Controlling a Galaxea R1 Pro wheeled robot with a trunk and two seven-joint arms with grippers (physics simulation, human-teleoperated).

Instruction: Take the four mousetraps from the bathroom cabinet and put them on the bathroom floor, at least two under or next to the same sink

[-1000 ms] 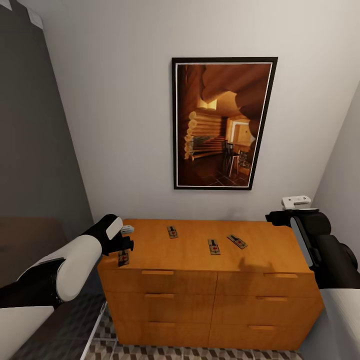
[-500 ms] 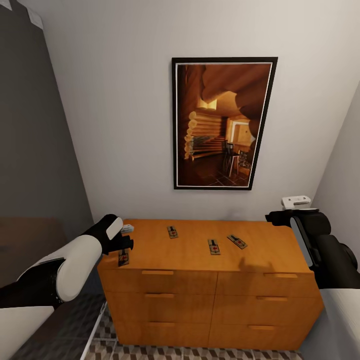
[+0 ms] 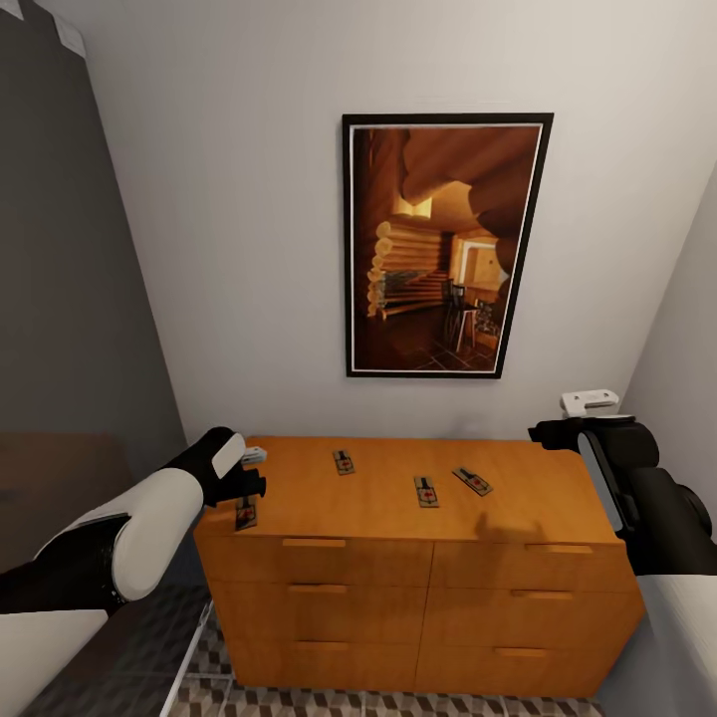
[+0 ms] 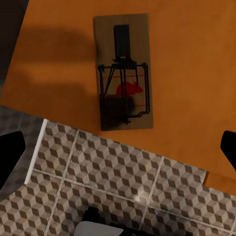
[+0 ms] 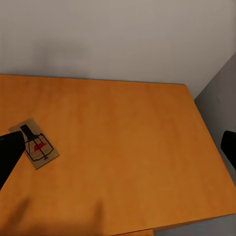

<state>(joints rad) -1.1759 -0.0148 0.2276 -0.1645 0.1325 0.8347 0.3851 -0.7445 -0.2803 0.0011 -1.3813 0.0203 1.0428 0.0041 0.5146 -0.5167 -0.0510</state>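
The small tan wooden mousetrap (image 4: 124, 72) with dark wire and a red mark sits at the cabinet top's 8 o'clock corner, right by the edge of the orange-brown wooden cabinet (image 3: 418, 588). My left gripper (image 4: 118, 147) hangs above it, wide open, holding nothing. Worry: a sloppy pinch nudges it over onto the cube-patterned floor tiles (image 4: 103, 177). The right gripper (image 5: 118, 150) is empty and open too.

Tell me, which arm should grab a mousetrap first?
Probably the left. Its gripper hovers open right above the mousetrap at the cabinet corner, while the right gripper is farther from any trap.
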